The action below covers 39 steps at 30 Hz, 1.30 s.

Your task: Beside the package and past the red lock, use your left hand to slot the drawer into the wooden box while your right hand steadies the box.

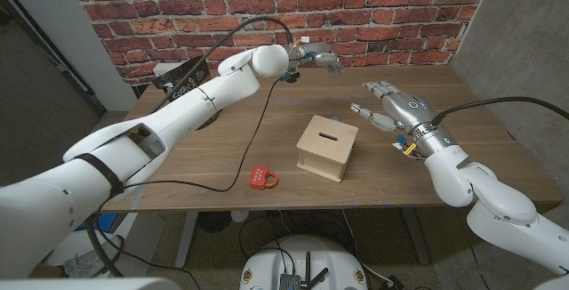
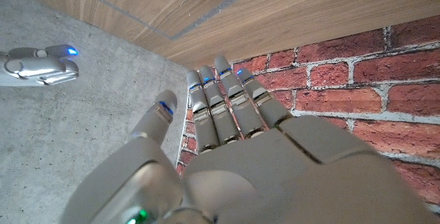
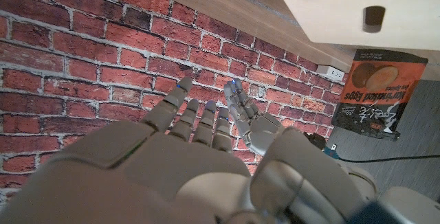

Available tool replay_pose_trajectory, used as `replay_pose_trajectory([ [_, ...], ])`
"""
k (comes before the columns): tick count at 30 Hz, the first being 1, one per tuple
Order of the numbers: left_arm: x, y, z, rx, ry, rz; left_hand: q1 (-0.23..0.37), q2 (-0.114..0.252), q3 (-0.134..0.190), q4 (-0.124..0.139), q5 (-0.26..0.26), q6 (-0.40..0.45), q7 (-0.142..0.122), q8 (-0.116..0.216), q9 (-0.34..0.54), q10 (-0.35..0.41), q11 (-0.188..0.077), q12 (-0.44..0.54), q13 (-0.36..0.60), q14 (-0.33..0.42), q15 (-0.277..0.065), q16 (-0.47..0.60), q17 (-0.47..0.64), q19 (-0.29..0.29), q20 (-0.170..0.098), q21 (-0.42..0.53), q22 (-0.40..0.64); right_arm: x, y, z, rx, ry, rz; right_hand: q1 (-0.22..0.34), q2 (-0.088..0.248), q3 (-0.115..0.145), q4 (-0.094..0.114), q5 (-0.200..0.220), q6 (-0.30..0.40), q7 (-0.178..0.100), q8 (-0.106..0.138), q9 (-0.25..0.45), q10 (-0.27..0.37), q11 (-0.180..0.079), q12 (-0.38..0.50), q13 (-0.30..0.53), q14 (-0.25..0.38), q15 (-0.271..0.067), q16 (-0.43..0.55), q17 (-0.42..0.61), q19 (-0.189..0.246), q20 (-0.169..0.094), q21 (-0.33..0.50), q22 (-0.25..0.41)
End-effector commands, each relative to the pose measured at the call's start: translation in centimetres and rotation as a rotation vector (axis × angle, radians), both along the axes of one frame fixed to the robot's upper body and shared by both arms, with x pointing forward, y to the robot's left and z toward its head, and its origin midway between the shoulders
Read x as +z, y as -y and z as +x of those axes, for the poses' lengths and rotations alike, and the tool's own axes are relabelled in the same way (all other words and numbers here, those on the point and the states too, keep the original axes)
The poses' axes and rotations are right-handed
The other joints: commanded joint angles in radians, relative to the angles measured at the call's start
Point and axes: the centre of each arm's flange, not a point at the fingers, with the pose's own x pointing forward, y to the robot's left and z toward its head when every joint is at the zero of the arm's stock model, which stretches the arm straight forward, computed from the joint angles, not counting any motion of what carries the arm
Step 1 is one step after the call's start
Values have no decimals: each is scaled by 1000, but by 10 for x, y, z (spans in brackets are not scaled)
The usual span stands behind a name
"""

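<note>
The wooden box (image 1: 327, 148) sits near the middle of the wooden table (image 1: 222, 139), its top face showing a dark slot; in the right wrist view the box (image 3: 357, 7) appears with a dark opening in its pale face. No separate drawer can be made out from the frames. The red lock (image 1: 262, 179) lies on the table just beside the box, toward the robot's left and nearer the front edge. The package (image 3: 378, 93), an orange and black bag, shows in the right wrist view past the box; in the head view a dark object (image 1: 182, 76) at the far left edge of the table, partly hidden by the left arm, may be the same bag, though that cannot be told. The left hand (image 1: 322, 59) is raised over the far edge of the table by the brick wall (image 1: 373, 14), well apart from the box, fingers partly curled and holding nothing (image 2: 227, 114). The right hand (image 1: 391, 108) hovers to the box's right, near but not touching it, fingers spread and empty; its back and fingers (image 3: 199, 124) show against the bricks
</note>
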Motion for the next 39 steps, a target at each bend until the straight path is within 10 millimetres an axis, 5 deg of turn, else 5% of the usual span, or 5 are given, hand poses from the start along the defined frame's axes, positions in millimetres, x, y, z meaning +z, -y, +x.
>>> replay_pose_trajectory([
  [1, -11, -28, -9, 17, 68, -170, 9, -8, -4, -8, -1, -6, -1, 3, 2, -17, 3, 6, 2, -17, -82, 1, 1, 1, -66, 7, 6, 16, 16, 9, 39, -18, 131, -10, 4, 7, 1, -1, 12, -1, 6, 4, 8, 1, 8, 5, 8, -3, 4, 0, 2, -8, -5, 4],
  [16, -27, -68, -7, -3, 62, -343, 13, -23, -30, -6, -3, -101, -7, -11, -1, -138, 18, -4, 1, -139, -45, 1, 2, -7, -51, 5, 5, 27, 22, 20, 123, -63, 320, -10, 4, 7, 1, -1, 12, -1, 6, 4, 8, 1, 8, 5, 8, -3, 4, 0, 2, -8, -5, 4],
  [39, -65, -101, 5, -42, 55, -604, 22, -11, -72, -3, -4, -220, -4, -10, -6, -270, 60, 1, -2, -275, 7, 5, 3, -60, -42, 0, 5, 29, 40, 38, 351, -95, 584, -10, 4, 7, 1, -1, 12, -1, 6, 4, 8, 1, 8, 5, 8, -3, 4, 0, 2, -8, -5, 4],
])
